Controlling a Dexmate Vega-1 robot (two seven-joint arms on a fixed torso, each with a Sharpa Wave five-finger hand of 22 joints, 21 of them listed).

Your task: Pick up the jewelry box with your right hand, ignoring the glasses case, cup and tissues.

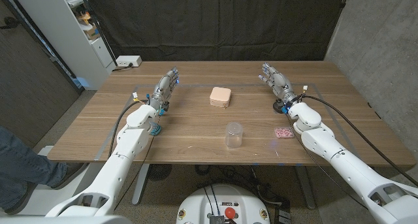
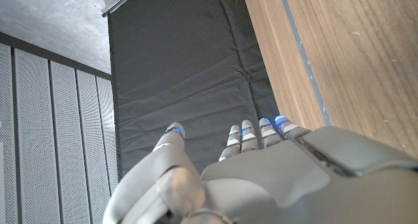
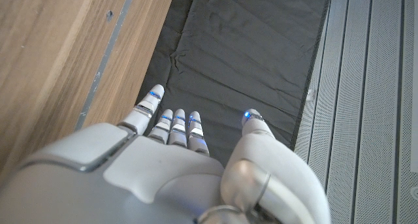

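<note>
One squarish pink jewelry box (image 1: 220,96) sits flat, corners pointing across table (image 1: 196,129).

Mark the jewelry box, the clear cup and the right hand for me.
jewelry box (image 1: 220,96), head view, middle of its pink lid.
clear cup (image 1: 234,135), head view, middle of its side wall.
right hand (image 1: 275,78), head view, back of the hand.
</note>
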